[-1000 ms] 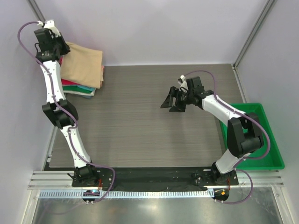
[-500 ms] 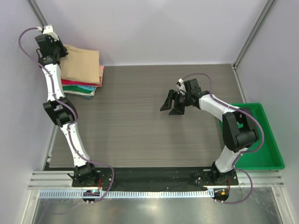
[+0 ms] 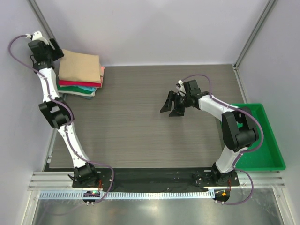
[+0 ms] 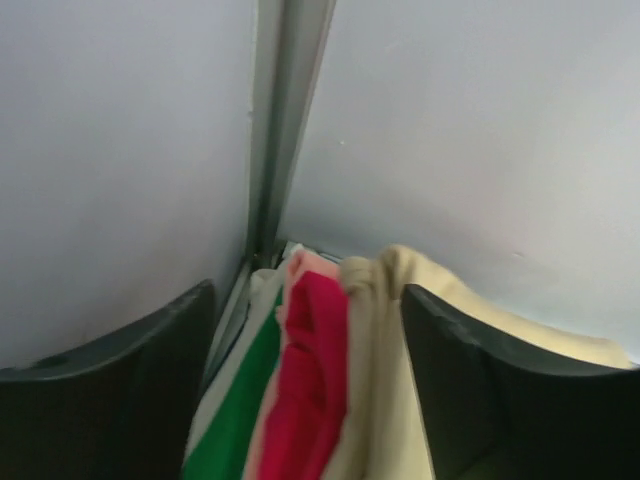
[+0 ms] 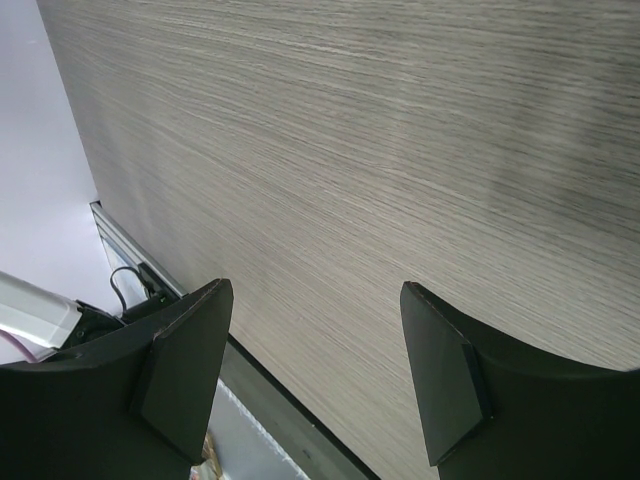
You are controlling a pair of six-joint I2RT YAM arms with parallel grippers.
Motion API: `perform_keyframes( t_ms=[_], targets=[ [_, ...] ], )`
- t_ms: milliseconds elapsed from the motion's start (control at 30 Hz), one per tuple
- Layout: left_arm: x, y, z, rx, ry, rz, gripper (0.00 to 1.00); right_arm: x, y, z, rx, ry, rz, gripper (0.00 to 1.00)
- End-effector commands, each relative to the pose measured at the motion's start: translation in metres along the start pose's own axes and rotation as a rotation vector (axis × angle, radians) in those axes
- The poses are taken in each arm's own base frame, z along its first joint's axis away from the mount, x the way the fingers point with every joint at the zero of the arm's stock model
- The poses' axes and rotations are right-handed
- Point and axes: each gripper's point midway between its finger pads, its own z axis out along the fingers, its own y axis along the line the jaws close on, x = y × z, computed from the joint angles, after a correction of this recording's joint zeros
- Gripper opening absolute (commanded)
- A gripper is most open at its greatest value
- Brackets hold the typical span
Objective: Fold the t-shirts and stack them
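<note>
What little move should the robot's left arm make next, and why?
Probably back the left gripper away from the t-shirts, lifting a little. Its jaws stand open around the pile's edge without pinching, and the tan t-shirt already lies folded on top, so nothing is left to hold there. The right gripper hangs open over the table.

stack of t-shirts (image 3: 80, 74) fills the far-left corner against the back wall (image 3: 150, 28); table (image 3: 131, 126) lies bare mid-way; green tray (image 3: 271, 152) at right
</note>
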Motion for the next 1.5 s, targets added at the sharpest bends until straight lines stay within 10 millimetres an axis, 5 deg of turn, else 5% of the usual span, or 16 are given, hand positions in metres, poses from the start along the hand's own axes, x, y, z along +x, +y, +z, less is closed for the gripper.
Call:
perform_keyframes(
  t_ms=[0, 167, 467, 667, 700, 733, 800, 867, 900, 1000, 1067, 1133, 1167, 1200, 1267, 1467],
  targets=[
    [-0.077, -0.009, -0.033, 0.01, -0.171, -0.035, 0.81, -0.004, 0.014, -0.001, -0.043, -0.013, -0.032, 0.74],
    [-0.096, -0.023, -0.058, 0.004, -0.187, -0.051, 0.99, -0.006, 0.024, -0.005, -0.058, -0.024, -0.05, 0.73],
    [-0.09, -0.038, -0.1, -0.133, -0.155, -0.024, 1.0, -0.005, 0.038, -0.01, -0.076, -0.035, -0.085, 0.74],
    [-0.12, -0.054, -0.167, -0.192, -0.222, -0.045, 1.0, -0.003, 0.043, -0.01, -0.066, -0.045, -0.11, 0.74],
    [-0.101, -0.054, -0.168, -0.192, -0.179, -0.058, 1.0, -0.003, 0.043, -0.011, -0.063, -0.048, -0.115, 0.74],
    [-0.116, -0.061, -0.192, -0.181, -0.218, -0.068, 1.0, -0.005, 0.044, -0.013, -0.058, -0.054, -0.117, 0.74],
    [-0.086, -0.071, -0.202, -0.161, -0.156, -0.066, 1.0, -0.004, 0.048, -0.015, -0.055, -0.059, -0.133, 0.74],
    [-0.092, -0.088, -0.239, -0.113, -0.184, -0.067, 1.0, -0.005, 0.054, -0.021, -0.05, -0.079, -0.153, 0.74],
    [-0.067, -0.086, -0.245, -0.121, -0.141, -0.078, 1.0, -0.005, 0.055, -0.023, -0.045, -0.086, -0.161, 0.74],
    [-0.067, -0.085, -0.299, -0.129, -0.195, -0.124, 1.0, -0.005, 0.068, -0.036, -0.039, -0.124, -0.193, 0.75],
    [-0.023, -0.073, -0.317, -0.163, -0.144, -0.141, 1.0, -0.005, 0.078, -0.05, -0.044, -0.162, -0.213, 0.75],
    [-0.022, -0.069, -0.356, -0.168, -0.219, -0.159, 1.0, 0.005, 0.082, -0.056, -0.047, -0.172, -0.225, 0.75],
    [0.021, -0.06, -0.354, -0.195, -0.152, -0.162, 1.0, 0.007, 0.09, -0.066, -0.059, -0.198, -0.243, 0.75],
    [0.015, -0.061, -0.375, -0.176, -0.224, -0.183, 1.0, 0.009, 0.091, -0.069, -0.056, -0.212, -0.251, 0.76],
    [0.073, -0.054, -0.372, -0.176, -0.159, -0.2, 1.0, 0.02, 0.092, -0.071, -0.059, -0.211, -0.259, 0.76],
    [0.149, -0.045, -0.38, -0.142, -0.191, -0.229, 1.0, 0.034, 0.1, -0.091, -0.076, -0.284, -0.267, 0.75]
  ],
)
